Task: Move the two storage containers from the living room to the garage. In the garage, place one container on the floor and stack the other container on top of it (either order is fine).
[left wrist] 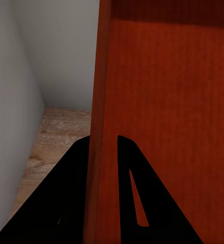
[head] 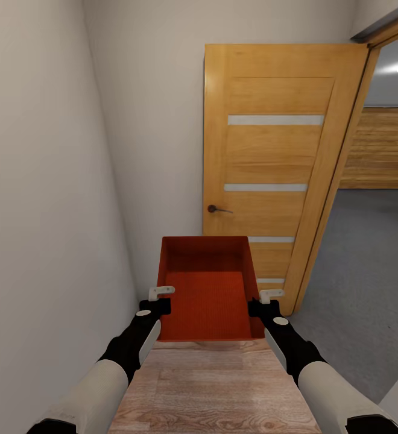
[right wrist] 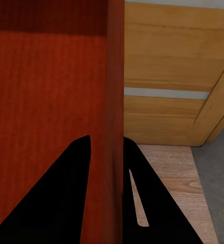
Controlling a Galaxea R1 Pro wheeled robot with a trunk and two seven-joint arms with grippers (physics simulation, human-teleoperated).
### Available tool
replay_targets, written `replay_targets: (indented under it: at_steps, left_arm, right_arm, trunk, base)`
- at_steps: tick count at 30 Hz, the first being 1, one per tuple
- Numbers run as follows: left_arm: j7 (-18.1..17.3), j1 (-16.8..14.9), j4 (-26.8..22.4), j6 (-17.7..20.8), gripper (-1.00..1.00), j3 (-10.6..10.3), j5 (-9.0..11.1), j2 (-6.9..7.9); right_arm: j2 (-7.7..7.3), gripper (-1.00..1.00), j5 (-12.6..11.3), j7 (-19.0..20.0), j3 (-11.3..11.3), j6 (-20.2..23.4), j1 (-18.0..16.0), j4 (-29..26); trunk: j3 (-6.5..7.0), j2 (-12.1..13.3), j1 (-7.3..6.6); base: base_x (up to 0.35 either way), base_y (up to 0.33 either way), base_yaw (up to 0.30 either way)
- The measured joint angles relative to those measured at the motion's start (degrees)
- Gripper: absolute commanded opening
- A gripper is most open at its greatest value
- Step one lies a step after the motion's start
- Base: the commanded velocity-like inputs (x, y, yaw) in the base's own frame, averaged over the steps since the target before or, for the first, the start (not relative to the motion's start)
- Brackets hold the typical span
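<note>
Both arms carry the storage container (head: pixel 206 289) level toward the open door (head: pixel 271 175), left gripper (head: pixel 157 299) and right gripper (head: pixel 265 301) fingers each pinching a side wall for balance.

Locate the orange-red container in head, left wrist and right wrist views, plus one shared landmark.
Head view: container at lower centre, held between both claws.
Left wrist view: its side wall runs between the left claw's fingers.
Right wrist view: its side wall runs between the right claw's fingers.
Shared landmark: light wood plank floor.
</note>
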Motion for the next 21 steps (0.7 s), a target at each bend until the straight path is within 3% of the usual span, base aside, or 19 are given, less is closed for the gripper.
replay_targets:
  at_steps: [12, 21]
  left_arm:
    - [0.0, 0.0, 0.0, 0.0, -1.00, 0.0, 0.0, 0.00]
    - [0.0, 0.0, 0.0, 0.0, -1.00, 0.0, 0.0, 0.02]
  right_arm:
    - [0.01, -1.00, -0.1, 0.0, 0.0, 0.0, 0.0, 0.0]
    - [0.05, -1.00, 0.0, -0.1, 0.0, 0.1, 0.0, 0.0]
  trunk:
    - [0.00, 0.0, 0.00]
    - [0.00, 0.0, 0.00]
  base:
    - [0.000, 0.000, -0.004]
    - [0.000, 0.000, -0.231]
